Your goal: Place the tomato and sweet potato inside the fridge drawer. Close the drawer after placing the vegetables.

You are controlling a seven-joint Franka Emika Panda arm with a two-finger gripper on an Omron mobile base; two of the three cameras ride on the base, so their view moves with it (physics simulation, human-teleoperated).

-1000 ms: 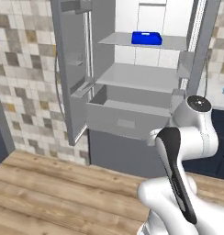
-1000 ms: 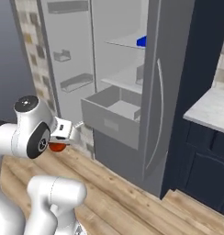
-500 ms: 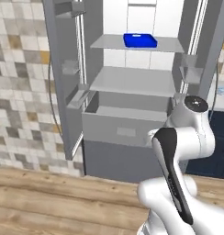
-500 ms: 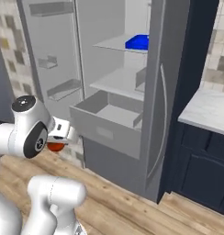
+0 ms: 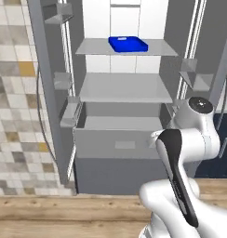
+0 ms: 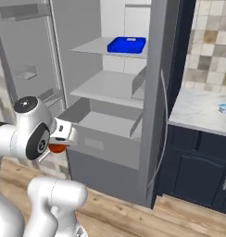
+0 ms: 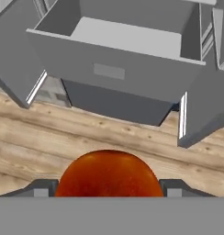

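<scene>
A tomato (image 7: 108,173), round and glossy, is gripped across its middle by the end effector (image 7: 108,187), short of the open drawer (image 7: 114,73). Its smooth skin is judged slippery and bruisable; light, centred pressure is advised.

Blue tray (image 5: 128,44) on upper fridge shelf (image 5: 92,48)

The tomato (image 7: 109,173) is cut off by the hand view's bottom band; its stem spot cannot be made out. In the right base view it (image 6: 56,147) is mostly hidden behind the arm. The fridge drawer (image 5: 120,144) has its right front corner covered by the arm.
</scene>
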